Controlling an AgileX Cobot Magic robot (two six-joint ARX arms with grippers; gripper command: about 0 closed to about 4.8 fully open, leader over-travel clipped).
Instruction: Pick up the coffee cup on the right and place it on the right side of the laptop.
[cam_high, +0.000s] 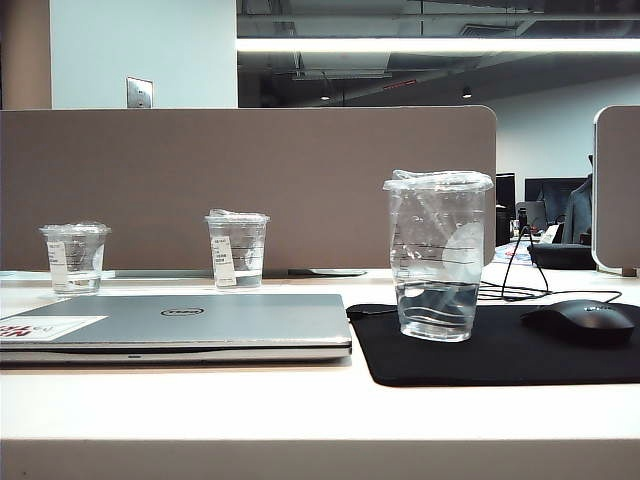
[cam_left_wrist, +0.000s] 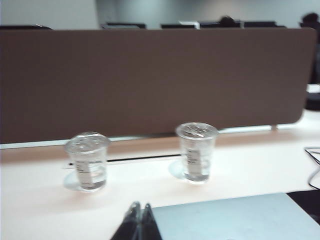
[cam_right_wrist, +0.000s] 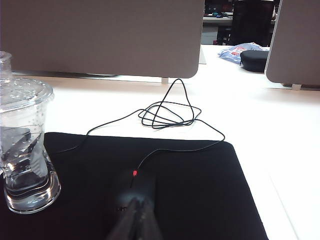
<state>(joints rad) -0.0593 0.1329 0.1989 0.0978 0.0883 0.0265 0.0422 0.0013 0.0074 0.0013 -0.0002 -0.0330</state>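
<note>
Water sits in the bottom of the coffee cup (cam_high: 438, 255), and that is my main worry: the cup is tall, thin-walled and already standing on the mouse mat (cam_high: 500, 350) just beside the laptop (cam_high: 190, 325), so any careless approach could tip it toward the lid or the mouse (cam_high: 583, 320). My right gripper (cam_right_wrist: 134, 220) is clenched and empty, raised and back from the mat with the mouse directly ahead of it and the cup off to its near side, close but apart. My left gripper (cam_left_wrist: 140, 222) is pinched together too, holding nothing, with the laptop's corner just beside it and the two short cups (cam_left_wrist: 87, 160) beyond. I judge the placement done; a sideways swing of my right arm, or snagging the mouse cable (cam_right_wrist: 165, 112), could knock the cup over.
</note>
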